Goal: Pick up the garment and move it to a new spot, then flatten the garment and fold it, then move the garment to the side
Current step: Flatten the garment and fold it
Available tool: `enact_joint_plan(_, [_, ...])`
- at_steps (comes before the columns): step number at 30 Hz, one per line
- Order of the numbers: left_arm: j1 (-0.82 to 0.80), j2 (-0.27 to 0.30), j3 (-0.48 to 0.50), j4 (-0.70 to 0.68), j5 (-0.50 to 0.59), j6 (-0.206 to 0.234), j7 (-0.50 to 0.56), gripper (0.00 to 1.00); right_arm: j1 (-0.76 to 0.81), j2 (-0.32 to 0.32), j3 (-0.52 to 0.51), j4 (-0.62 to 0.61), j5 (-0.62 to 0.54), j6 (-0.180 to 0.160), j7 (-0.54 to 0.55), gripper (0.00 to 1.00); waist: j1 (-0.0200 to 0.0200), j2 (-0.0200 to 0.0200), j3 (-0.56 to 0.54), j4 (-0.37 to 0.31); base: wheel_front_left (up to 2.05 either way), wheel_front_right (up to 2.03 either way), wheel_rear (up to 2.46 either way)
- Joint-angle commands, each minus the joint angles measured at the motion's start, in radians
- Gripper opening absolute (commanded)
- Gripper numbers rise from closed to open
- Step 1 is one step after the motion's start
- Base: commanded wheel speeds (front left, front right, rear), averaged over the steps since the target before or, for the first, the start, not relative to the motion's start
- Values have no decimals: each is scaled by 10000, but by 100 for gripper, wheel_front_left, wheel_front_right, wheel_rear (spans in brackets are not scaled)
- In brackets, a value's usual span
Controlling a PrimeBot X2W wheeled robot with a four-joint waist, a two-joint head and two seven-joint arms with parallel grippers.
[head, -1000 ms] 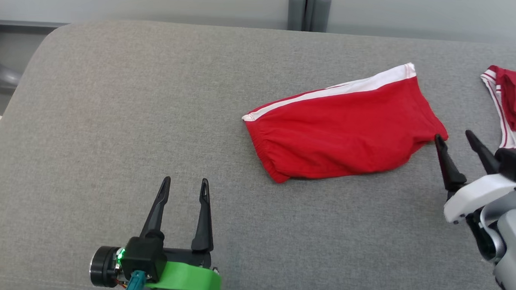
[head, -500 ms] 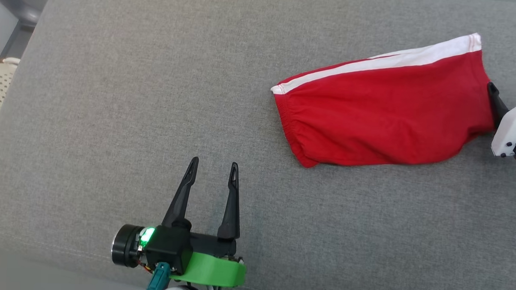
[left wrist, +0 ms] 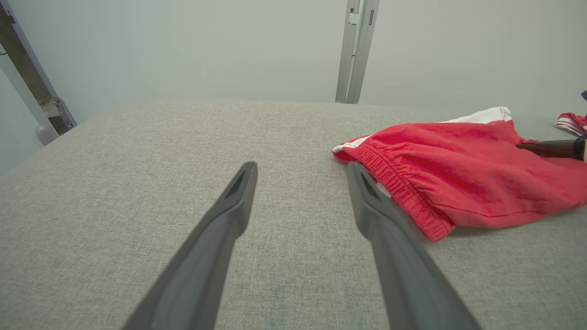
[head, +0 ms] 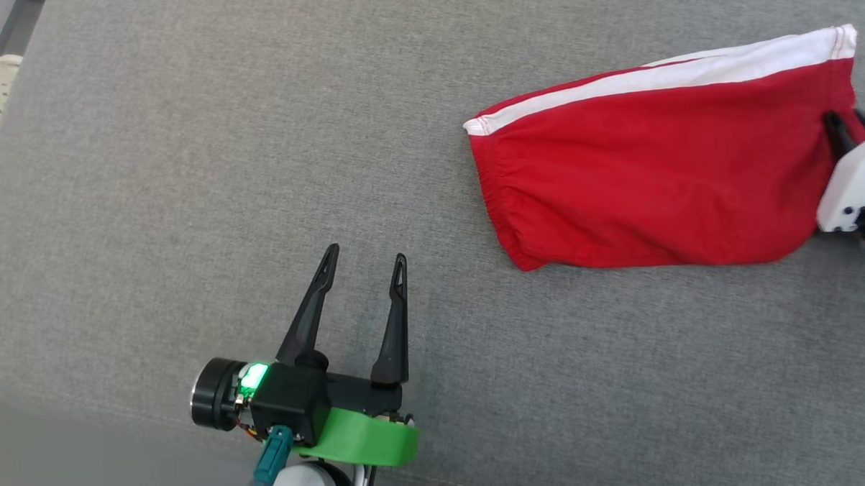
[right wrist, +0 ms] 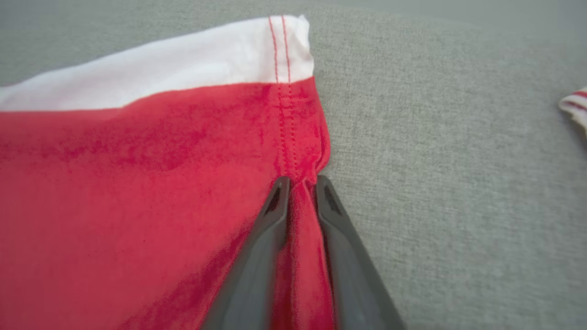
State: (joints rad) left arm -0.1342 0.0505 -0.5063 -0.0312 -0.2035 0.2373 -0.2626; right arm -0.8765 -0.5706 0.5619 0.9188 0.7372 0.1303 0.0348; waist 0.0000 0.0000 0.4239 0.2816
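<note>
1. The left gripper (head: 366,253) hangs with its jaws spread and empty above the grey padded surface (head: 154,190), well apart from the waistband (head: 493,195). If the cloth is carried that way, it could drag over those fingers and bunch.
2. The red shorts (head: 657,186) lie flat on the right part of the surface, with the elastic waistband to the left and the white stripe (head: 669,68) along the far edge. Lifted by one corner alone, they would likely hang, twist and fall open.
3. The right gripper (right wrist: 301,181) is pinched on a small pucker of red cloth at the leg hem (right wrist: 293,123), just below the white stripe. The bite looks thin and close to the edge. A quick pull may slip it free, or it may hold only the top layer.
4. A second striped garment (right wrist: 573,107) lies further right, and a swing that way could snag it.
</note>
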Motion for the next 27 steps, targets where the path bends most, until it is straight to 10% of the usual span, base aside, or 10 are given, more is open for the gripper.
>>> enact_joint_plan(1, [-101, 8, 93, 17, 54, -10, -27, 100, 593, 250, 387, 192, 126, 3, 166, 0, 0, 0, -155, -290, 0, 0, 0])
enact_joint_plan(14, [245, 13, 516, 214, 391, -247, -27, 100, 615, -385, 1383, -327, 412, -8, -1307, 0, 0, 0, -1116, -2078, 0, 0, 0])
enact_joint_plan(27, [581, 14, 632, 385, 255, -344, -27, 100, -29, -131, 1683, -776, 4, -7, -1270, 0, 0, 0, -1922, -2324, 0, 0, 0])
